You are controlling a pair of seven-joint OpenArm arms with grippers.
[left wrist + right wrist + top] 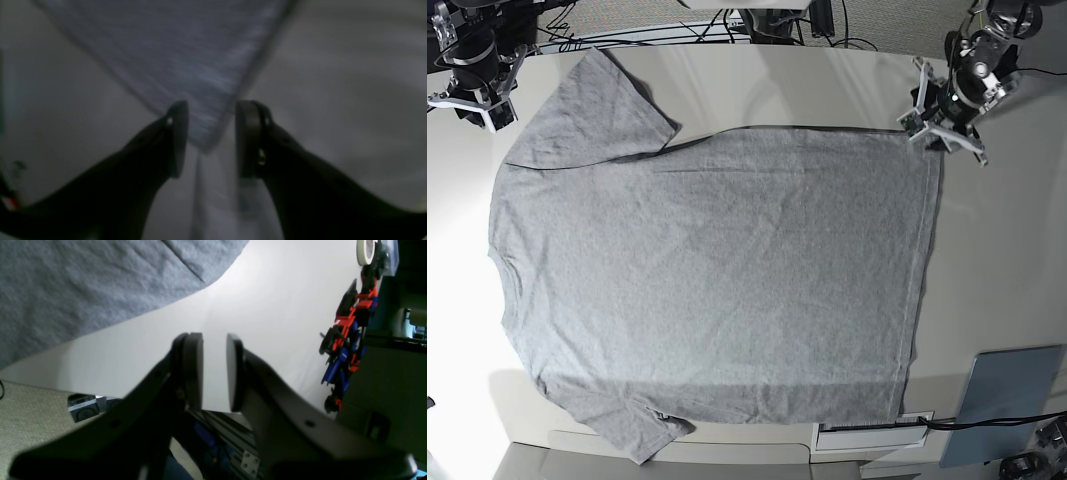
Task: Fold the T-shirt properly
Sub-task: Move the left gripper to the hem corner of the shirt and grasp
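The left wrist view is dim and smeared: the T-shirt [186, 66] corner between the fingers [178, 136] has no sharp edge, so contact cannot be told. In the right wrist view, the red-and-blue object [347, 336] at the table [267, 306] edge is too jumbled to identify.

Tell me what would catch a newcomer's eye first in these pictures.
The large heather-grey short-sleeved T-shirt dominates, spread flat across the white table, collar toward the base view's left and hem toward its right. The left gripper sits at the shirt's upper right hem corner, jaws apart at the cloth tip. The right gripper hangs beside the upper left sleeve, holding nothing.
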